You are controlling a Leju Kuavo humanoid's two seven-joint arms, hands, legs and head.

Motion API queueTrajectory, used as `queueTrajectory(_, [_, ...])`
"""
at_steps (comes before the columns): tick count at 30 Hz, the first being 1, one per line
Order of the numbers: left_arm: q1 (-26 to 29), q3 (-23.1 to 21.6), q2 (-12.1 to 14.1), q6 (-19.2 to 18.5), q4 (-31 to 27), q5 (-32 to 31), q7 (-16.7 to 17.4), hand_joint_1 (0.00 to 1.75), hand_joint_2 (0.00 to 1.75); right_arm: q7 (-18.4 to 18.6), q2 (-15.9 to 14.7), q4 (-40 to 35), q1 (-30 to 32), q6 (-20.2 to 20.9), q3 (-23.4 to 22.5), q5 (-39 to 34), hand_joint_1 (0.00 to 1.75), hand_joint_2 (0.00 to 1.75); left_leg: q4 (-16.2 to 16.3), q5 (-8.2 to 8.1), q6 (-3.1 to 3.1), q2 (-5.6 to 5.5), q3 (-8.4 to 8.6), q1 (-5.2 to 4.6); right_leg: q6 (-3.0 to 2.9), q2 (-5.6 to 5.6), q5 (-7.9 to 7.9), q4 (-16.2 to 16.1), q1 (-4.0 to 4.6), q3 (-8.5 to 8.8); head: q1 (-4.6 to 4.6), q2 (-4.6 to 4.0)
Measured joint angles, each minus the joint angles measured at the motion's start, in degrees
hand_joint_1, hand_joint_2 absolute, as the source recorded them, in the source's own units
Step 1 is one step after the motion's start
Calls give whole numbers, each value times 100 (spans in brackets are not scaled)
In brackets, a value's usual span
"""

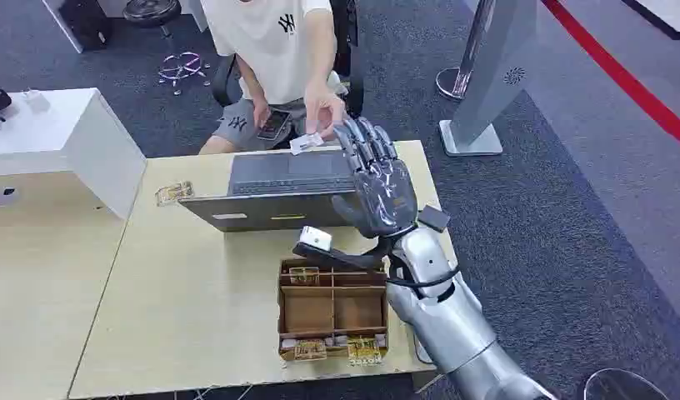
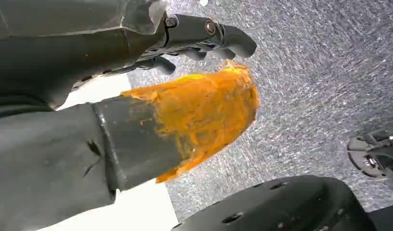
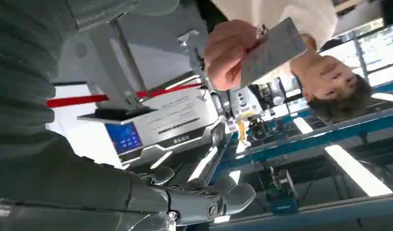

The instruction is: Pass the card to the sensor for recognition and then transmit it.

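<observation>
In the head view, the right hand (image 1: 377,179) is raised over the far edge of the bench (image 1: 195,317) with its fingers spread and nothing in it. Just beyond its fingertips, the card (image 1: 306,143) is pinched by a person's hand (image 1: 322,108). A laptop (image 1: 278,196) stands near the far edge, and a compartment box (image 1: 332,310) sits near the front edge.

In the right wrist view, the card (image 3: 271,48) is seen from below, gripped in the person's hand (image 3: 230,53), apart from the robot's fingers (image 3: 218,202).

In the left wrist view, the left hand (image 2: 151,86) is seen over grey carpet (image 2: 320,86), its thumb smeared orange and its dark fingers open, with nothing seen in them.
</observation>
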Motion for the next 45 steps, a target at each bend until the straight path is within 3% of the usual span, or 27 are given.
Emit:
queueTrajectory(11, [-37,-125,-2,-55,0,-144,59,0,0,20,230,481,-299,-2,-696,602,0,175,0,0,0,0,-2,0,0,0,0,0,0,-2,0,0])
queueTrajectory(12, [-37,-133,-2,-57,0,-151,59,0,0,20,241,514,-315,-2,-730,628,31,175,0,0,0,0,-2,0,0,0,0,0,0,-2,0,0])
queueTrajectory(13, [-38,-138,0,-59,0,-155,61,0,0,20,245,543,-326,-2,-763,654,112,175,0,0,0,0,-2,0,0,0,0,0,0,-2,2,0])
queueTrajectory(14, [-38,-149,-2,-59,0,-155,61,0,0,20,256,575,-334,-2,-785,656,112,175,0,0,0,0,-2,0,0,0,0,0,0,-2,0,0])
queueTrajectory(15, [-38,-157,0,-59,0,-155,61,0,0,20,260,595,-339,-2,-803,661,152,175,0,0,0,0,-2,0,0,0,0,0,0,-2,0,0])
queueTrajectory(16, [-39,-162,0,-59,0,-155,61,0,0,20,271,617,-343,-2,-818,663,171,175,0,0,0,0,-2,0,0,0,0,0,0,-2,0,0])
queueTrajectory(35, [-39,-171,0,-53,0,-160,114,0,0,-81,348,689,-208,-4,-916,634,175,175,0,0,0,0,-3,0,0,0,0,0,0,-5,0,0])
queueTrajectory(42, [-27,-171,0,4,0,-138,114,0,0,-579,525,444,140,-9,-969,-263,175,175,-1,0,0,0,-6,1,-1,1,-1,0,0,-9,0,0])
queueTrajectory(45, [-13,-171,0,13,0,-44,105,0,0,-759,582,183,380,121,-870,-1490,175,175,-1,0,0,0,-9,1,0,-1,-1,0,0,-9,2,0])
